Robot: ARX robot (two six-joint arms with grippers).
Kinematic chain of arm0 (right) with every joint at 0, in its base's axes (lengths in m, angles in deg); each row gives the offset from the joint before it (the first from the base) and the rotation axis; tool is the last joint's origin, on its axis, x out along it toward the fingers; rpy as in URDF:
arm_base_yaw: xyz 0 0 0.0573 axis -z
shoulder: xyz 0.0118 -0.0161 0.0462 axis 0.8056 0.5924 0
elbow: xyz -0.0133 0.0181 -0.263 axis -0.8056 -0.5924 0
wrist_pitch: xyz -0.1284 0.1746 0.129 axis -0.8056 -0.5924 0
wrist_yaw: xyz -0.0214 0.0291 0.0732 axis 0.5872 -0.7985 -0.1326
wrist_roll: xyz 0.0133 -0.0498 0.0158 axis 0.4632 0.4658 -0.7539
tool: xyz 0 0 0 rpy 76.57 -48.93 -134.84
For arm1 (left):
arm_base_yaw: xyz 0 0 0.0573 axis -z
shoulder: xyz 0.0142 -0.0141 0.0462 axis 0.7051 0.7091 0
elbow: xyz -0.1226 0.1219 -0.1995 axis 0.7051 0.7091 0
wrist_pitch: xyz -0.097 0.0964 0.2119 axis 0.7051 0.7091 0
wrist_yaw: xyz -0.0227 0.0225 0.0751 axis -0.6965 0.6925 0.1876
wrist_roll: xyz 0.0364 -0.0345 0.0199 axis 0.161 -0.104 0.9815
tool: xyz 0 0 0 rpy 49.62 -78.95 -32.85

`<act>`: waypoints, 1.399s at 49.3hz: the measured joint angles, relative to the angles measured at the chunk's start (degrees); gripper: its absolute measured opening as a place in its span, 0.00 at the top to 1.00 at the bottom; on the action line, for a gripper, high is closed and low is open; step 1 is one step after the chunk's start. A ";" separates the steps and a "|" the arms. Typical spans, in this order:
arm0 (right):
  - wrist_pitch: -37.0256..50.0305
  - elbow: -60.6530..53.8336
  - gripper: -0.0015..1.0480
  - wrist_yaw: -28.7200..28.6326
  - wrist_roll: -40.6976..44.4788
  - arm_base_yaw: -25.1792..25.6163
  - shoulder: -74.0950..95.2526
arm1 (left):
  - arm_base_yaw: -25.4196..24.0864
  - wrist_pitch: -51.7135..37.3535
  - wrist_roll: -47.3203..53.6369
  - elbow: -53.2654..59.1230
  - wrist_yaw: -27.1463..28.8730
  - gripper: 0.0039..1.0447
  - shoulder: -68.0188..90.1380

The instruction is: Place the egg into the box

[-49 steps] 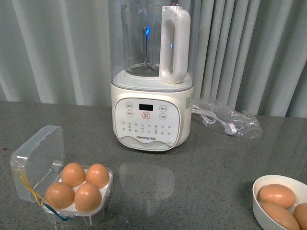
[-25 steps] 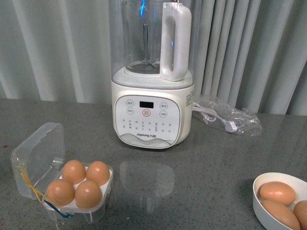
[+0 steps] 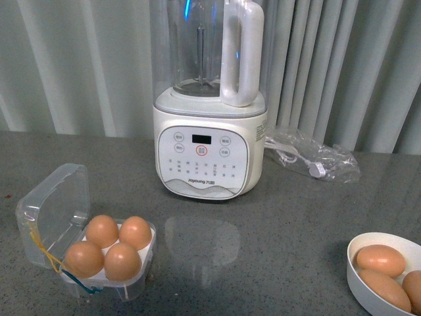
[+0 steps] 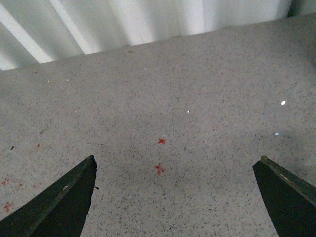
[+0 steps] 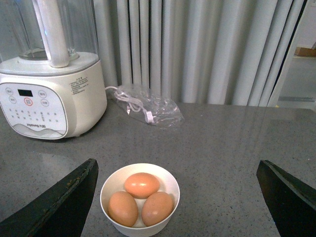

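Observation:
The clear box (image 3: 56, 201) stands open at the front left of the grey table, its lid tipped back, yellow and blue strings on it. Brown eggs (image 3: 122, 261) fill all its cells. Three more brown eggs (image 3: 380, 260) lie in a round white bowl (image 3: 354, 271) at the front right. In the right wrist view my open, empty right gripper (image 5: 177, 163) hangs on the near side of the bowl (image 5: 106, 186) and its eggs (image 5: 141, 185). My left gripper (image 4: 176, 159) is open and empty over bare table. Neither arm shows in the front view.
A white blender (image 3: 210, 141) with a clear jug stands at the middle back, also in the right wrist view (image 5: 49, 94). A clear bag with a white cable (image 3: 316, 161) lies to its right. Grey curtains hang behind. Red specks (image 4: 159, 169) mark the table under my left gripper.
The front view has shifted slightly, so everything sits a little higher in the picture. Nothing on the table has moved.

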 joint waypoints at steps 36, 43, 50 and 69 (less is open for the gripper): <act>0.00 0.00 0.07 0.04 -0.02 0.00 0.00 | 12.09 13.53 -4.04 1.62 -7.52 0.06 -4.04; 0.00 0.00 0.07 0.02 -0.02 0.00 0.00 | 8.44 14.23 -14.62 -2.60 -7.10 0.06 -4.04; 0.00 0.00 0.07 0.02 -0.02 0.00 0.00 | 4.57 22.40 -27.74 -7.96 -2.82 0.06 -4.31; 0.00 0.00 0.07 -0.02 -0.02 0.00 0.00 | 6.73 -17.44 -24.17 10.32 -0.50 0.41 -7.45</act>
